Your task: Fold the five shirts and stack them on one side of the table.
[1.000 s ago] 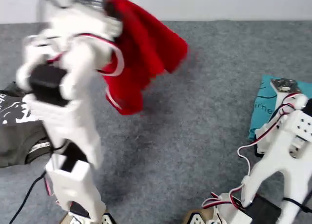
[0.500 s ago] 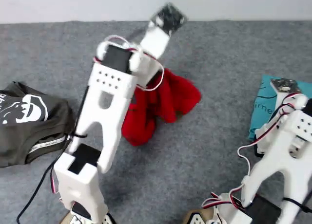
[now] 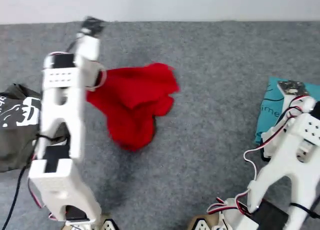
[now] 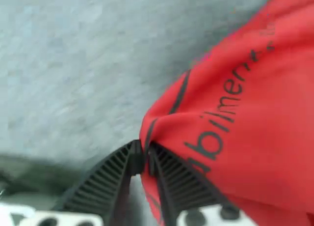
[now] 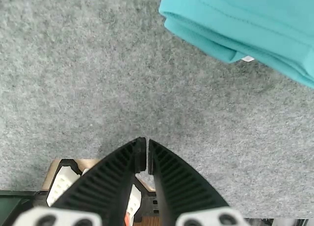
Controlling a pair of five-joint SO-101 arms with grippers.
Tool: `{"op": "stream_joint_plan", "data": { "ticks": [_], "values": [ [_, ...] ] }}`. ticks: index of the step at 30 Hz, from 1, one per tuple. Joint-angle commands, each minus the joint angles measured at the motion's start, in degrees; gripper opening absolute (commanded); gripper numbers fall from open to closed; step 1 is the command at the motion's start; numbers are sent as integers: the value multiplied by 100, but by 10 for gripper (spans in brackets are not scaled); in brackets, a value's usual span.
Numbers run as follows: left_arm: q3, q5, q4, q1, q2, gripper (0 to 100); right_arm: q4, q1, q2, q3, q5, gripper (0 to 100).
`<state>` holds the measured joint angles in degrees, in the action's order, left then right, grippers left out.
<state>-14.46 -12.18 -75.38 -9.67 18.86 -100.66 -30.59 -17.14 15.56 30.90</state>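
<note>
A red shirt (image 3: 131, 99) lies bunched on the grey table, its left edge pinched by my left gripper (image 4: 144, 152), whose jaws are shut on a fold of the red shirt (image 4: 230, 113). In the high view the left arm (image 3: 62, 110) stands over the table's left part. A folded teal shirt (image 3: 274, 106) lies at the right edge, partly behind the right arm (image 3: 292, 145). My right gripper (image 5: 143, 148) hangs shut and empty above bare felt, near the teal shirt (image 5: 245, 24). A dark grey printed shirt (image 3: 17, 127) lies crumpled at the left edge.
Grey felt (image 3: 220, 70) covers the table between the red shirt and the teal one. A white wall runs along the far edge. Arm bases and cables (image 3: 227, 210) sit at the near edge.
The left arm has swung from the middle back to the left, dragging the red shirt down onto the table. The right arm has kept still.
</note>
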Motion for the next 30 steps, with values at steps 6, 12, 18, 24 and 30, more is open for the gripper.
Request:
{"op": "stream_joint_plan", "data": {
  "ticks": [6, 12, 18, 24, 30],
  "values": [
    [-40, -149, -747, -1389, -308, 31, -215, 154, -242, -9, -35, 10],
    [-303, -290, -1459, -1565, -492, 139, -215, 804, -242, -26, -44, 10],
    [-444, -501, -2207, -1538, -1134, 141, -198, 2079, -171, -281, -580, 14],
    [-321, -554, -2514, -1749, -1934, 141, 532, 3275, 303, -1064, -1705, 15],
    [567, -563, -2497, -1916, -2840, 141, 980, 4338, 1657, -2259, -2215, 83]
  ]
}}
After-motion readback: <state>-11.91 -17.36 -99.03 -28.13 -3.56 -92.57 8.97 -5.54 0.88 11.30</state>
